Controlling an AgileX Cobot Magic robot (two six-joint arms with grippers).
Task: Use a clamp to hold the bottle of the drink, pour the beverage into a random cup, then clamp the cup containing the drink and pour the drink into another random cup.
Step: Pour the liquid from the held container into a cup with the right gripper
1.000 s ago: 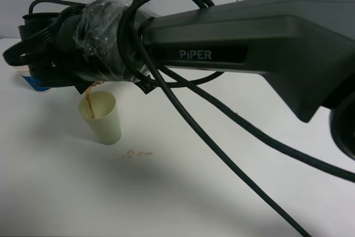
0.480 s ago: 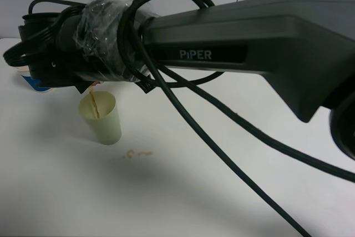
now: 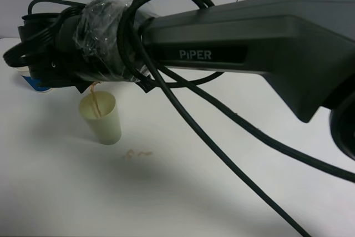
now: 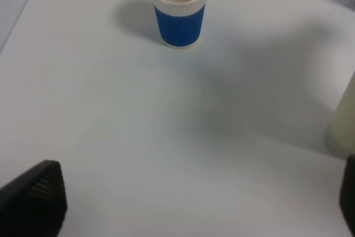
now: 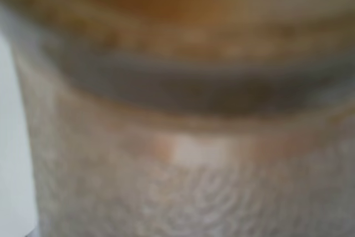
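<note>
Your right clamp [image 3: 66, 73], pinching the bottle [image 5: 177, 137], streams beverage [image 3: 95, 102] into the yellow-green tumbler [image 3: 104, 123]; the pour into the blue cup [image 4: 178, 23] remains, left fingers [image 4: 33, 201] spread.

Overall light: bright, even and soft in the high view; the white table [image 3: 183, 192] looks washed out with a cool grey cast.
Shadows: a broad, soft-edged grey patch under the black arm [image 3: 266, 43], across the middle and lower left of the frame.
Glare: small white glints on the clear plastic film [image 3: 100, 23], upper left.
High-view sharpness: slightly soft, with fine grain throughout.
Left wrist view: dimmer and bluish; a soft shadow touches the blue cup [image 4: 179, 15]; the pale tumbler [image 4: 341, 120] at the frame's edge is blurred.
Right wrist view: wholly out of focus; the bottle [image 5: 183, 137] fills it as a brown-grey smear with one pale highlight.
</note>
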